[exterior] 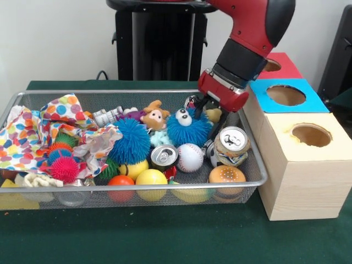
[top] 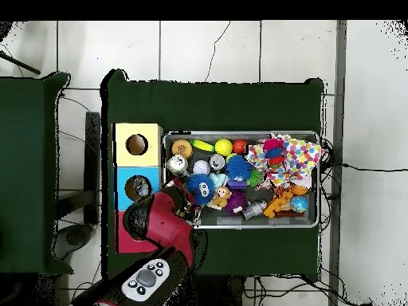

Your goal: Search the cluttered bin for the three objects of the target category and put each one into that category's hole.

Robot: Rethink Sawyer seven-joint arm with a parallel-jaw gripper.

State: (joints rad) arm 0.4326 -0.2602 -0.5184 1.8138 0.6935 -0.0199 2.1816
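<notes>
A wire mesh bin [exterior: 260, 177] holds a heap of toys. My gripper [exterior: 209, 120] hangs low over the bin's right end, open, with one dark finger [exterior: 198, 104] beside a blue furry monster with googly eyes [exterior: 188, 127] and the other by a yellow toy [exterior: 214, 114]. Nothing is held. An upright drink can [exterior: 231, 146] stands just right of the fingers, and a second can [exterior: 164, 157] stands by a baseball [exterior: 190, 157]. A silver can [exterior: 108, 116] lies at the back. In the overhead view the arm [top: 163, 223] hides the gripper.
Three boxes with round holes stand right of the bin: wooden [exterior: 311, 135], blue [exterior: 286, 95], red [exterior: 273, 65]. A polka-dot cloth [exterior: 66, 118] covers the left end. A blue spiky ball [exterior: 131, 141], burger toy [exterior: 226, 176] and yellow ball [exterior: 151, 179] crowd the front.
</notes>
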